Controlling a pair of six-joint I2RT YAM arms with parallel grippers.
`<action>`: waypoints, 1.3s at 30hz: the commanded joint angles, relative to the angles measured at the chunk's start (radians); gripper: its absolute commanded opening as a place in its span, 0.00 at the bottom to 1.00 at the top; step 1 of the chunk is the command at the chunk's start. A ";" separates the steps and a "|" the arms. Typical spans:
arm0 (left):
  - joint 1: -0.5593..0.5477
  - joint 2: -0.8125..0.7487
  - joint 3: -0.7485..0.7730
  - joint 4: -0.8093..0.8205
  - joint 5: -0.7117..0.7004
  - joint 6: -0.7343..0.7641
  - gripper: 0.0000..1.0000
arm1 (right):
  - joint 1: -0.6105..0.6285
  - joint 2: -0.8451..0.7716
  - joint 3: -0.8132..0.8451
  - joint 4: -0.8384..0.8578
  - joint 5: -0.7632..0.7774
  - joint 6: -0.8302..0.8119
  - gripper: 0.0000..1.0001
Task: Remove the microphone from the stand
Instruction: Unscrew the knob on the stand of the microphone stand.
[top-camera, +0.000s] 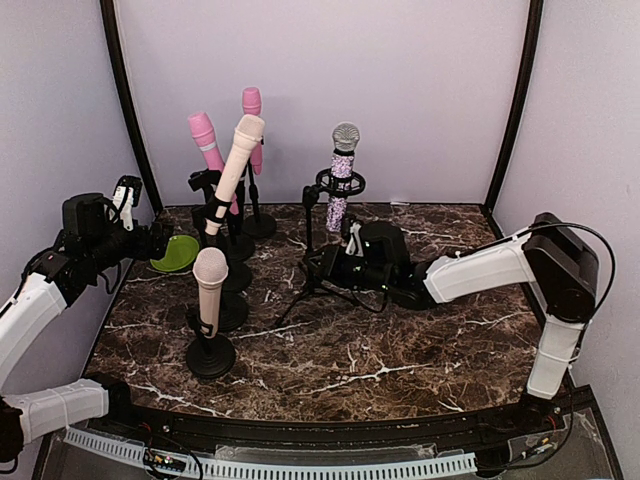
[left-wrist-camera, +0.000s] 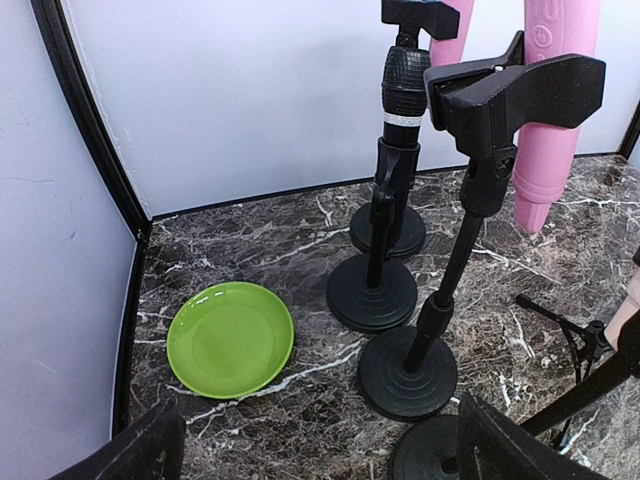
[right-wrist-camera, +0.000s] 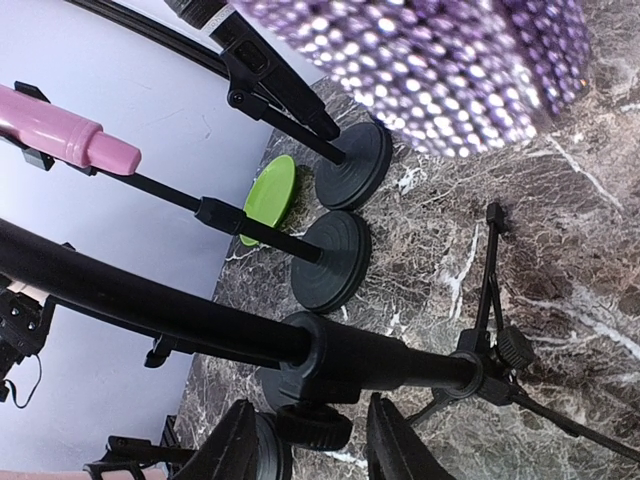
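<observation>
Purple glitter microphone (top-camera: 343, 170) stands upright in the ring clip of a tripod stand (right-wrist-camera: 380, 365) near the middle of the tabletop (top-camera: 400, 350), silver mesh head uppermost.

Nearest the arm bases, at front left, a pale pink microphone (top-camera: 210, 285) sits upright on a round-base stand (top-camera: 210, 357).

Just beyond, the right tool (right-wrist-camera: 315, 440) reaches in low from the right to the lower shaft of the tripod stand. In the wrist view its fingers are parted, with the stand's thick collar just ahead of the tips. The glitter body hangs above them. Nothing is clamped, and whether the pads touch the shaft cannot be told.

At the left edge the left tool (left-wrist-camera: 320, 455) hovers above the tabletop with its jaws spread wide, holding nothing. A green plate (left-wrist-camera: 230, 338) lies flat just ahead of it.

Farther back, a cream microphone (top-camera: 235, 165) leans in a clip stand. Close to the back wall are a pink microphone (top-camera: 205, 140) and a second pink microphone (top-camera: 252, 110), each on its own stand.
</observation>
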 joint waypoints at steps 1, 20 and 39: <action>0.006 -0.021 -0.010 0.018 0.005 0.014 0.96 | 0.006 0.017 0.034 0.044 0.021 -0.008 0.35; 0.006 -0.022 -0.009 0.016 0.005 0.014 0.96 | 0.009 0.002 0.066 -0.101 0.118 -0.081 0.11; 0.006 -0.021 -0.009 0.018 0.007 0.014 0.96 | 0.072 0.000 0.258 -0.538 0.421 -0.359 0.04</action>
